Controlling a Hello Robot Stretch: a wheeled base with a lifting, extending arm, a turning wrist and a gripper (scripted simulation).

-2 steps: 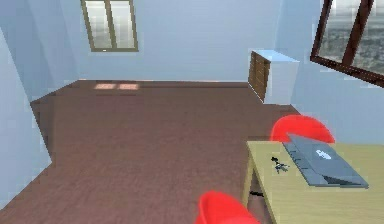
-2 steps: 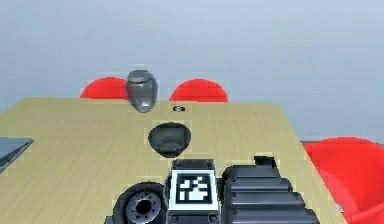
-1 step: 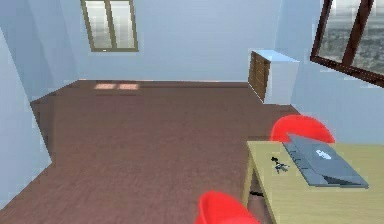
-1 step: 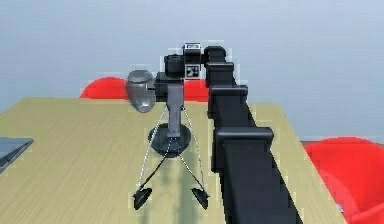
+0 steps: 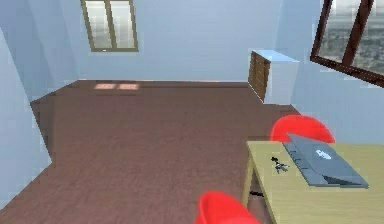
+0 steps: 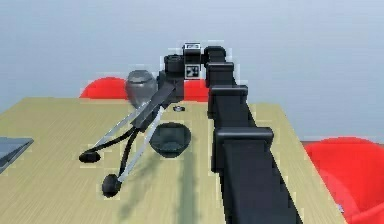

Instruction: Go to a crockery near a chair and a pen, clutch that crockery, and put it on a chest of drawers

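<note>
Two dishes on the wooden table: a dark bowl near the gripper, a grey round pot farther back. Probably hard, light, slippery, easy to break. Best taken gently by the rim. The jaws are open, not holding anything.

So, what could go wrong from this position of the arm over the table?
The grey vessel stands close to the gripper; a sweep might knock it over. The dark bowl lies beside the arm; it may be pushed, not grasped. Red chairs flank the table and could hamper driving to the chest of drawers.
</note>
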